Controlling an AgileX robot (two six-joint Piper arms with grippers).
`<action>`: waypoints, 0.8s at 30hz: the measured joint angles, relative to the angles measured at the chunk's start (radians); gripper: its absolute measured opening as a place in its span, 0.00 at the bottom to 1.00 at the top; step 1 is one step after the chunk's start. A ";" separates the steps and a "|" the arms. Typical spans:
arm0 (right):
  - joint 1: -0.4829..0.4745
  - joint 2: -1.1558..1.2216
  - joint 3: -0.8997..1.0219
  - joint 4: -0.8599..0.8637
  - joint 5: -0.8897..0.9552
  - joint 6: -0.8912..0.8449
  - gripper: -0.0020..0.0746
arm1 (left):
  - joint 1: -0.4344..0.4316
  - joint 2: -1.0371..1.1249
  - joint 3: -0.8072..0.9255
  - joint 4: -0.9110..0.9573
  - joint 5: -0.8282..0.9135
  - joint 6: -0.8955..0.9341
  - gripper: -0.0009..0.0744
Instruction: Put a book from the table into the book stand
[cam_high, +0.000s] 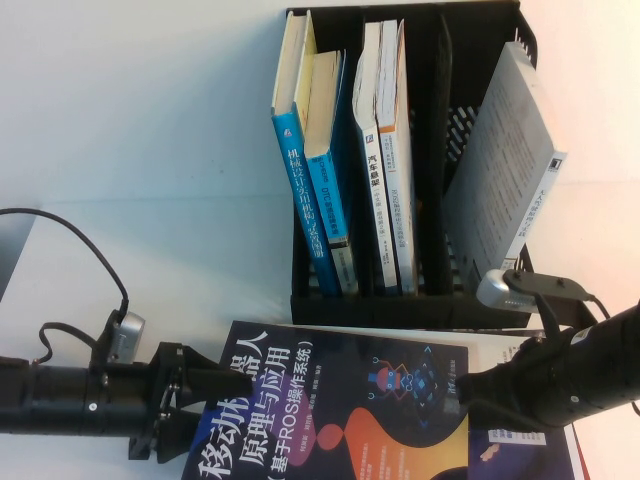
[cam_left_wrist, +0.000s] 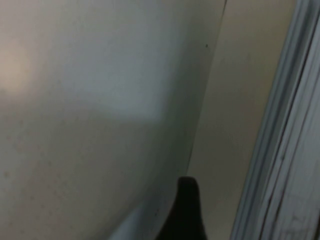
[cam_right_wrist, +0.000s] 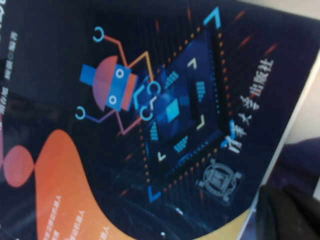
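The book (cam_high: 330, 415) lies flat on another book, just in front of the book stand (cam_high: 470, 80). The left hand (cam_high: 200, 395) reaches in level, open at its left edge. The right hand (cam_high: 480, 385) meets the right edge; its grip cannot be told.

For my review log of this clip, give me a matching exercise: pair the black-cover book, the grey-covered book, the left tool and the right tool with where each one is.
Things:
1. book
2. grey-covered book
3. left tool
4. right tool

Places:
A. leaning tilted in the book stand, rightmost slot
B. at the book's left edge
C. flat on another book, before the stand
D. at the book's right edge

Pairs: 1-C, 2-A, 3-B, 4-D
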 joint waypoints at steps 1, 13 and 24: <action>0.000 0.000 0.000 0.000 0.000 0.000 0.02 | 0.000 0.002 0.000 -0.003 0.002 0.002 0.76; 0.000 0.000 0.000 0.000 0.002 -0.017 0.02 | 0.000 0.004 -0.020 0.005 0.012 0.017 0.51; 0.000 -0.044 0.000 -0.014 0.022 -0.063 0.02 | 0.002 0.004 -0.033 0.027 0.027 0.041 0.17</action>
